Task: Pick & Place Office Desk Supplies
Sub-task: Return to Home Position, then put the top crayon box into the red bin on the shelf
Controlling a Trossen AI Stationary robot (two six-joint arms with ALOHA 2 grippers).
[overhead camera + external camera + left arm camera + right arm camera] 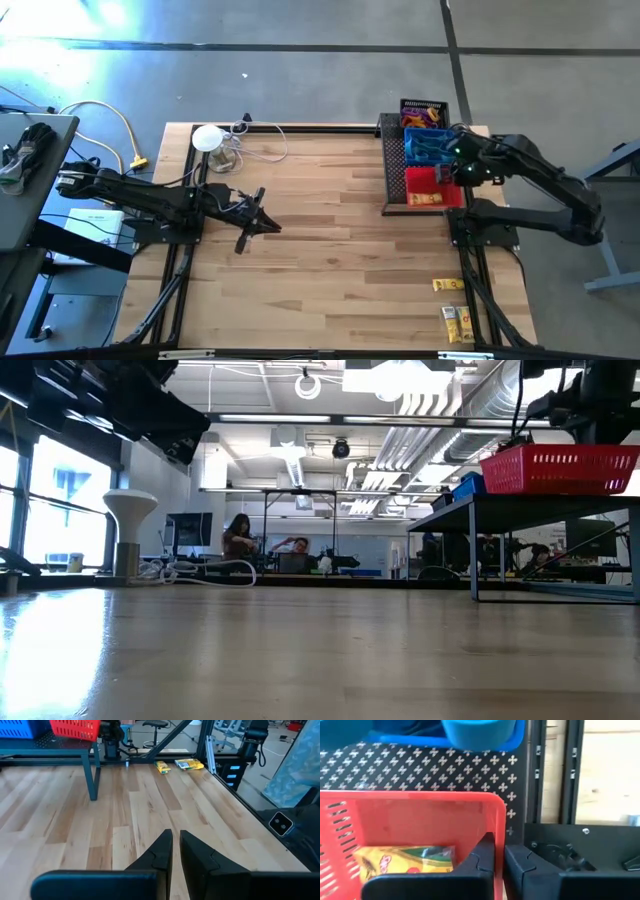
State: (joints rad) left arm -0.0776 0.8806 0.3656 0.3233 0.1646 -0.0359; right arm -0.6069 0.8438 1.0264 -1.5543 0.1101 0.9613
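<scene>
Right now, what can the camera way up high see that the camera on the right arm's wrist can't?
Only the high view shows the left gripper, shut above bare table, three yellow packets near the table's right front corner, and the white disc. The right wrist view shows the right gripper shut on the red basket's wall. Both show the red basket, the yellow packet inside it, and the blue basket.

The counter [330, 260] lies bare across the centre and lower middle of the high view, giving wide passage. Upper right, a raised black tray [393, 170] carrying red basket [432, 187], blue basket [428, 143] and black basket [424, 110] blocks the way. Three yellow packets [452, 305] occupy the lower right; a white disc [207, 138] with cables stands upper left.
</scene>
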